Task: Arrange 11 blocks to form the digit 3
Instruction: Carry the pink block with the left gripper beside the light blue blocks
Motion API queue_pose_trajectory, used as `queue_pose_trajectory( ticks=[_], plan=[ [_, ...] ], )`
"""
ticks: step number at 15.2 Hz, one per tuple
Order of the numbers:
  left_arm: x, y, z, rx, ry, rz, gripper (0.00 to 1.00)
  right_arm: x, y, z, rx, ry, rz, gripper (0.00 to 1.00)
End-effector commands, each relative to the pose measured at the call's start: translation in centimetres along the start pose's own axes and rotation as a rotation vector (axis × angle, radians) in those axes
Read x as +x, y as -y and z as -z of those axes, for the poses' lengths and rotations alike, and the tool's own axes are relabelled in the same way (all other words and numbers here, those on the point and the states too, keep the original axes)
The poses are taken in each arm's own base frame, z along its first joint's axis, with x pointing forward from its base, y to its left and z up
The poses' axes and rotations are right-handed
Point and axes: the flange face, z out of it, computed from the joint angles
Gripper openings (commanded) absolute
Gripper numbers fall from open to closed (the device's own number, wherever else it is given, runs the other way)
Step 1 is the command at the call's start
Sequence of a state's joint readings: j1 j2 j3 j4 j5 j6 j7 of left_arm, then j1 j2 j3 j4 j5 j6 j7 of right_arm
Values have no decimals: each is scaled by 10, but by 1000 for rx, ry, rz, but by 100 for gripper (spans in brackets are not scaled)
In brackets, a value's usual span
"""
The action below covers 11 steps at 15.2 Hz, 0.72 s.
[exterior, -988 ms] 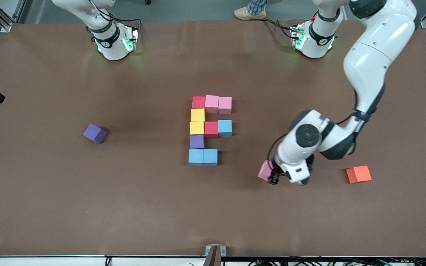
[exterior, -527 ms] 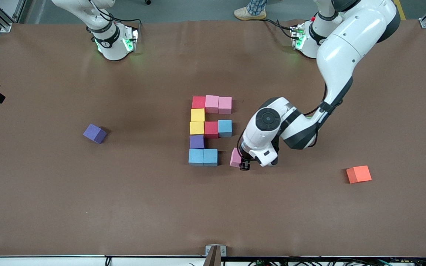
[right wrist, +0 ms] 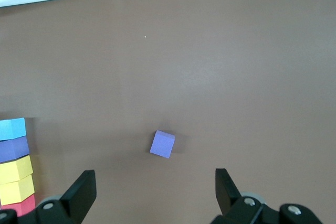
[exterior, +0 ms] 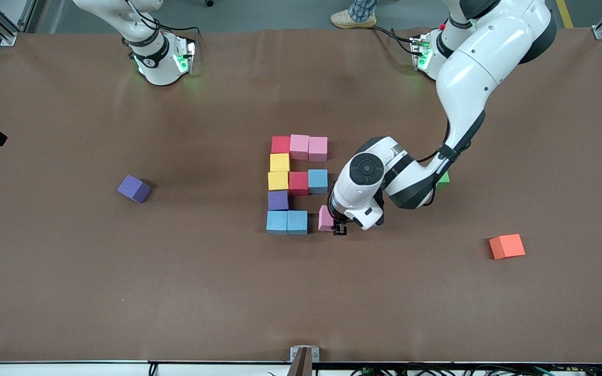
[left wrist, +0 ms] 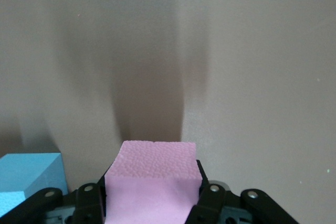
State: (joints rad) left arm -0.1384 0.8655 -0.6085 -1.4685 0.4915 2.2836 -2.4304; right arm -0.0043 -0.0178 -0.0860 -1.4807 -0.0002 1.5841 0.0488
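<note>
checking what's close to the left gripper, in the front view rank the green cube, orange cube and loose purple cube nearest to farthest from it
1. green cube, partly hidden by the left arm.
2. orange cube, toward the left arm's end.
3. loose purple cube, toward the right arm's end.
The left gripper holds a pink cube.

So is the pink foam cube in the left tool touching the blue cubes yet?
No, the pink foam cube sits apart from the light blue cubes.

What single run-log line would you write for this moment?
left gripper: shut on pink block, beside light blue blocks | right gripper: open, waiting | digit 3: one block short
</note>
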Motion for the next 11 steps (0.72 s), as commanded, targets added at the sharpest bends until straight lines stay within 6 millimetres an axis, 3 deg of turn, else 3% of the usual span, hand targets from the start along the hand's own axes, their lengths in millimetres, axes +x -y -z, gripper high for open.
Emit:
queue_pose_trajectory(
  ticks=[1,3,6,11],
  plan=[
    [-6,-3,-6,-19,-7,48,1,1,-1,2,-14,-5,4,100],
    [-22,-1,-21,-57,-49,46,1,1,-1,2,-14,-5,3,100],
    [-21,-10,-29,-77,-68,73,1,1,-2,2,-15,-5,3,100],
    [-25,-7,-33,-69,-68,65,1,1,-1,2,-15,-5,4,100]
  ],
)
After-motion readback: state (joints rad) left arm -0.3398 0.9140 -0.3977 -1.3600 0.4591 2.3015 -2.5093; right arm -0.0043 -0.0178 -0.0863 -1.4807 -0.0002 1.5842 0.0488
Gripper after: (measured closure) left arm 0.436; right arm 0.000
